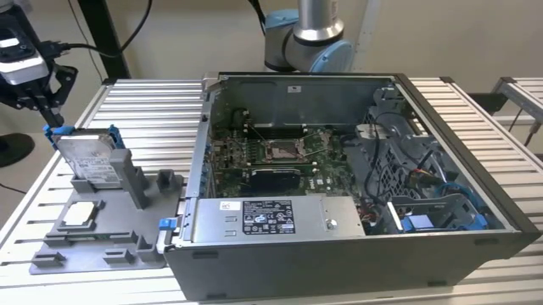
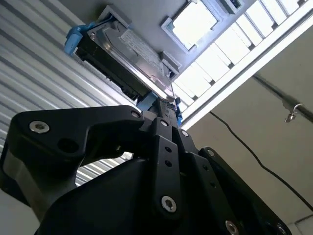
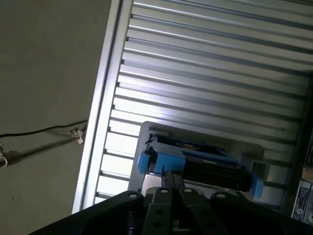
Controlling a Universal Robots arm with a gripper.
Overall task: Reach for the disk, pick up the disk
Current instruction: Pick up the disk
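Steel slats make up the bench [image 1: 475,114], which carries an open computer case [image 1: 339,254] and, toward the exterior view's left, a grey holder [image 1: 110,248]. The disk [image 1: 89,155] stands on edge in a slot of that holder, well apart from the case. The gripper [image 1: 53,119] hangs over its upper corner on the exterior view's left. In the first wrist view the jaws are pressed almost together right at the blue rail [image 3: 161,159]. Whether they nip plastic between them cannot be told.

The work appears to be at the end of the reach, on the brink of the grasp, since the disk is not yet lifted. A lift would call for a firm hold and a straight pull up out of the slot. A tilt could jam the disk.

Blue rails flank the disk's two upright sides, so its long axis is probably vertical. The labelled face points toward the exterior camera.
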